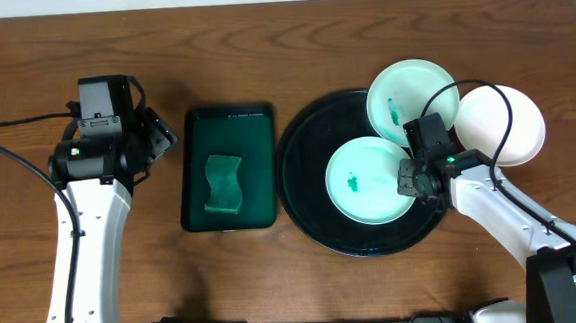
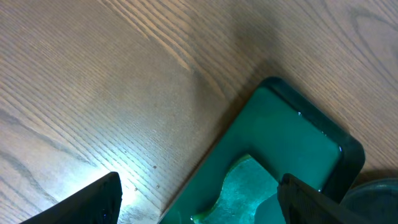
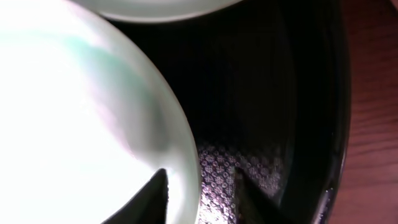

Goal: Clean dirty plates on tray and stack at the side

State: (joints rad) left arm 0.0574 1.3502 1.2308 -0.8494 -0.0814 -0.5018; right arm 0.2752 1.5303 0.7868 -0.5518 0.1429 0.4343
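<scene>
Three plates: centre plate (image 1: 364,182) flat in the black tray (image 1: 304,171), second plate (image 1: 409,92) tipped on its far rim, third plate (image 1: 506,128) outside, just beside the tray.
Right gripper (image 1: 416,174): fingers parted astride the centre plate's rim, not pinching.
Left gripper (image 1: 161,134): wide open, empty, near the sponge (image 1: 223,182).
Tip: pin that rim firmly, then sponge the smears.

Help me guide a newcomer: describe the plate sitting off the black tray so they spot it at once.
Find the large round black tray on the right half of the table. Just beyond its upper right rim, on the wood, lies a small round white plate. Unlike the two marked plates on the tray, it shows no green smears.
</scene>
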